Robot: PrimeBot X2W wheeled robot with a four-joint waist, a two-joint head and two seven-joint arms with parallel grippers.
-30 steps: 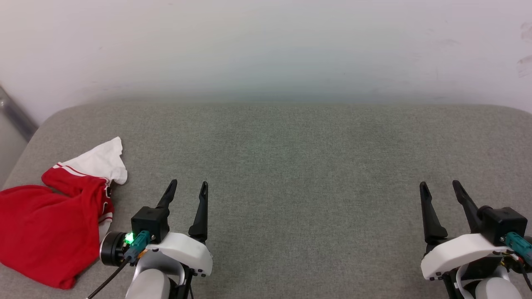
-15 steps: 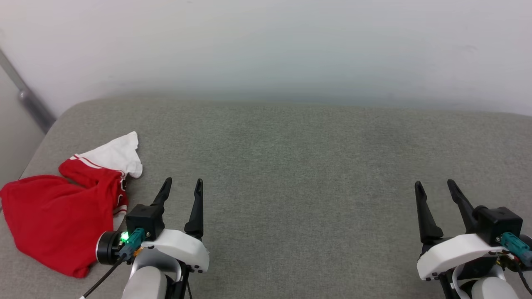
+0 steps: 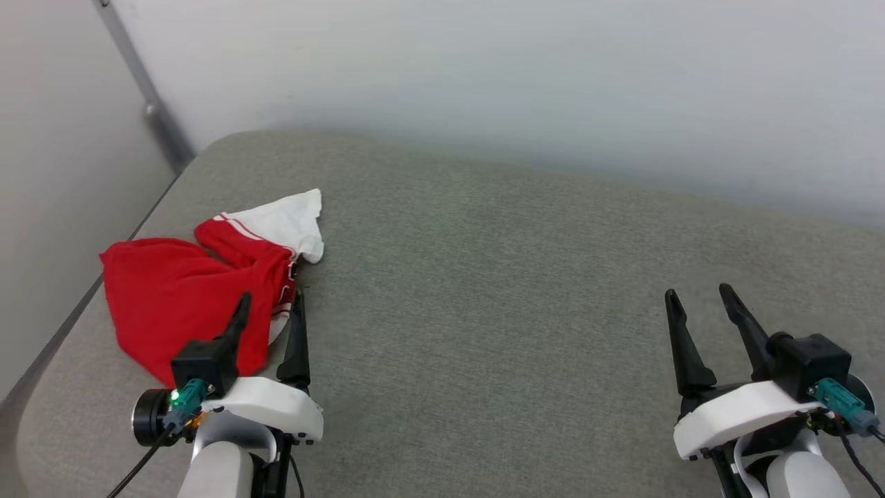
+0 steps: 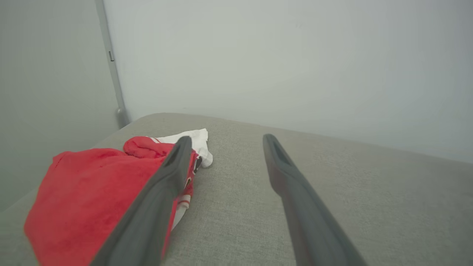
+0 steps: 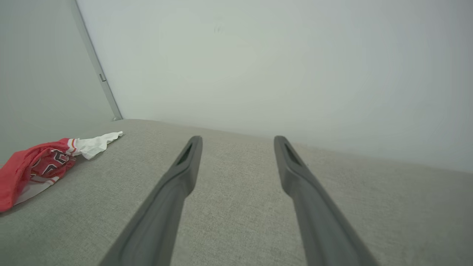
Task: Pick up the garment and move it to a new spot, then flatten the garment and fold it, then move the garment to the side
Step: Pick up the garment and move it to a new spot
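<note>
At the near edge of a gray cushion (image 3: 484, 311), the left gripper (image 3: 272, 296) and right gripper (image 3: 697, 290) each have fingers spread apart, holding nothing. Just past the left gripper, a crumpled red shirt (image 3: 173, 290) with a white sleeve lies by the cushion's left edge. A pale wall (image 3: 484, 83) stands behind.

Garment (image 3: 173, 297) lies on the cushion's (image 3: 484, 311) left side, beside left pincer (image 3: 272, 296).

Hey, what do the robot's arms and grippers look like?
The left gripper and right gripper each have two long tapering black fingers, a black block, a white shell and a pale grey forearm. Teal connectors carry black cables; a green light glows on the left.
</note>
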